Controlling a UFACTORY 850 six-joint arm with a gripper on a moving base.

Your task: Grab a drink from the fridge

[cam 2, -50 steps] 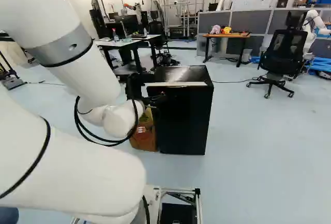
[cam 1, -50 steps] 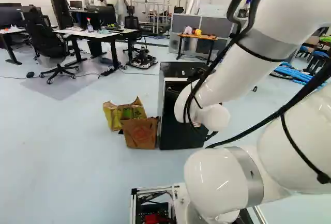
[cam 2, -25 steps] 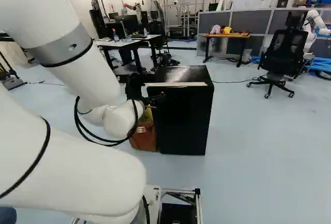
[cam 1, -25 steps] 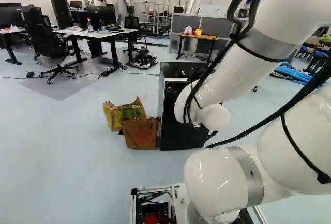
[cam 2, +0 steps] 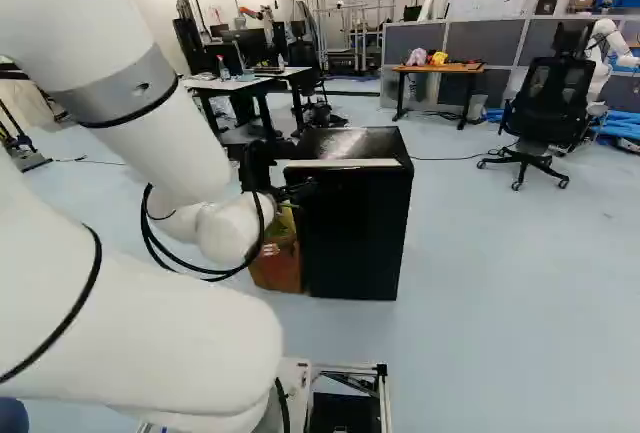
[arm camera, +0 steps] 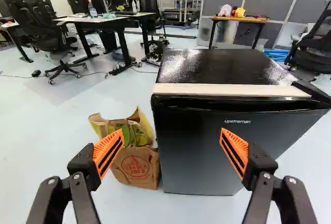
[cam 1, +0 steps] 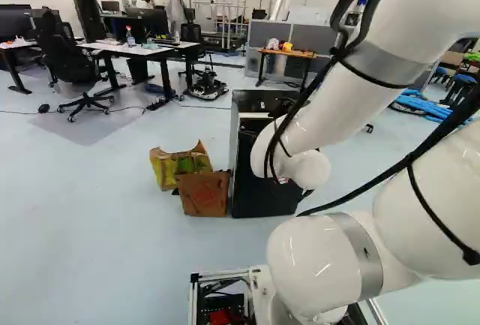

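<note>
Closed black fridge point(arm camera: 207, 146) beside upright paper bags point(arm camera: 137, 164) holding something green.

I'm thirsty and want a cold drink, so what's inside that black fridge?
I can't see inside the fridge: its door looks shut and hides everything within, drinks or not. Only the outside shows, with a pale strip along the top's front edge.

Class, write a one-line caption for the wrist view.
Open gripper facing a closed fridge, paper bags beside it.
</note>
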